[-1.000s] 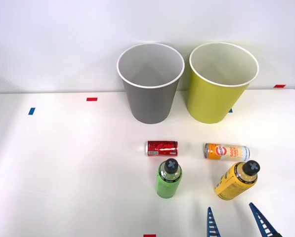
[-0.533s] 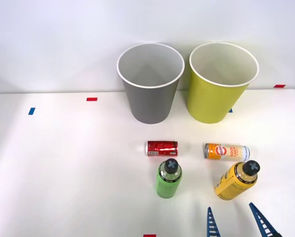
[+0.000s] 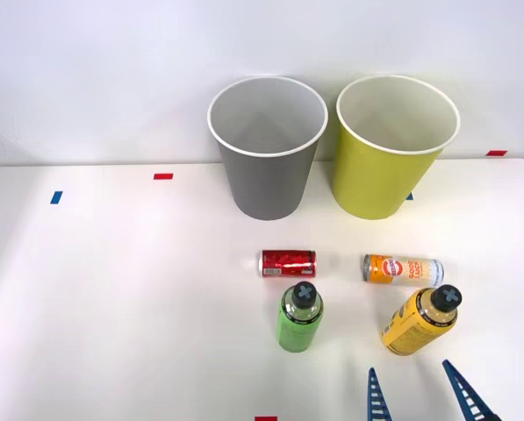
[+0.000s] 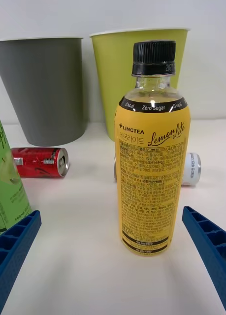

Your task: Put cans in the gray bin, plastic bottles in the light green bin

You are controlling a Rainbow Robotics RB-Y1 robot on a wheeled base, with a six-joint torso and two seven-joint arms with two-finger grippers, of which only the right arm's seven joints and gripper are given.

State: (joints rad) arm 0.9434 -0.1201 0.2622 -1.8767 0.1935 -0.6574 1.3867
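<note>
Right hand: two blue ribbed fingers spread wide, holding nothing, at the lower right of the front view, just short of the yellow-labelled plastic bottle with the black screw cap. From the wrist camera that bottle stands upright, right of centre in the gap between the fingers, touched by neither.

Yellow bottle: clear neck, glossy full-wrap label, round body. Judged light to moderate in weight; whether it is full cannot be told. The thin walls would likely give a little under a squeeze, and the smooth label is probably slippery. Best hold: across the straight mid-body of the label, below the shoulder, not on the cap.

Green-labelled plastic bottle, black cap: upright, lower centre of the front view, well apart from the yellow one. It would likely handle the same.

Short red metal can: lying on its side, just above the green bottle in the frame. Judged stiff and light, but free to roll.

Slim orange-and-white metal can: lying on its side, close above the yellow bottle in the frame. It also looks likely to roll; grip across the barrel.

Gray tapered paper bin, white rim: upper centre, open mouth up, nothing seen inside.

Yellow-green tapered bin, white rim: upper right, beside the gray one, nothing seen inside.

White surface: carries all items. No item is sorted yet.
</note>
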